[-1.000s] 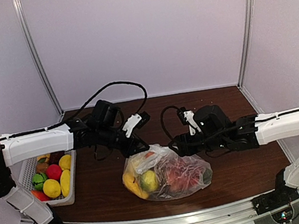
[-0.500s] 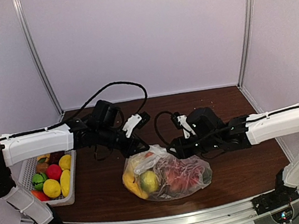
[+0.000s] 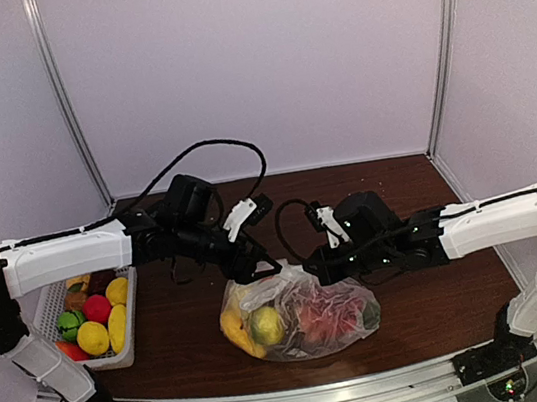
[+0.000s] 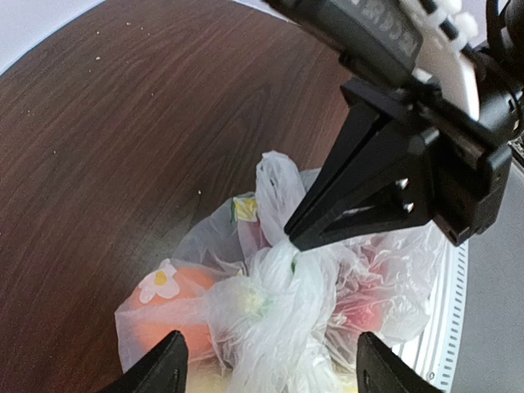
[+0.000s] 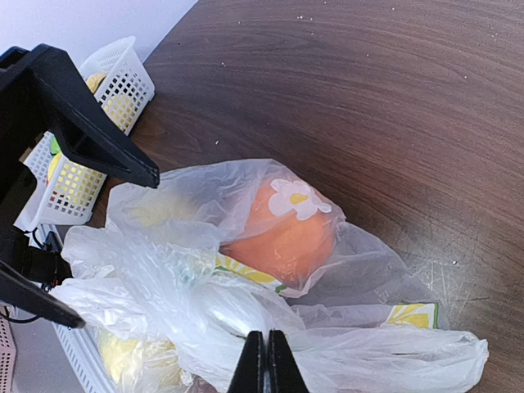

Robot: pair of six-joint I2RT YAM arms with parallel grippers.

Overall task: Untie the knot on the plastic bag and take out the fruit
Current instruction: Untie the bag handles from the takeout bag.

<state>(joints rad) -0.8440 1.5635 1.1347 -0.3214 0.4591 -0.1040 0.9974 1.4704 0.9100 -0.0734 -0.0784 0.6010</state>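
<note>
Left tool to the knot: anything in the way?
Partly. The right tool, shut on the bag plastic, has its tips right at the knot, on the side away from the left tool. The side facing the open left tool looks clear.

The clear crinkly plastic bag (image 3: 300, 307) is printed with white daisies (image 5: 296, 196) with yellow centres, and with yellow petal motifs. Through it show a round orange fruit (image 5: 282, 237), a yellow-green lemon (image 3: 267, 325) and a red piece of fruit (image 3: 312, 321). At the left, the white slotted plastic basket (image 3: 122, 358) holds yellow, red and green fruit pieces (image 3: 96, 310). The wooden table (image 3: 436, 307) is dark brown with a fine grain.
</note>
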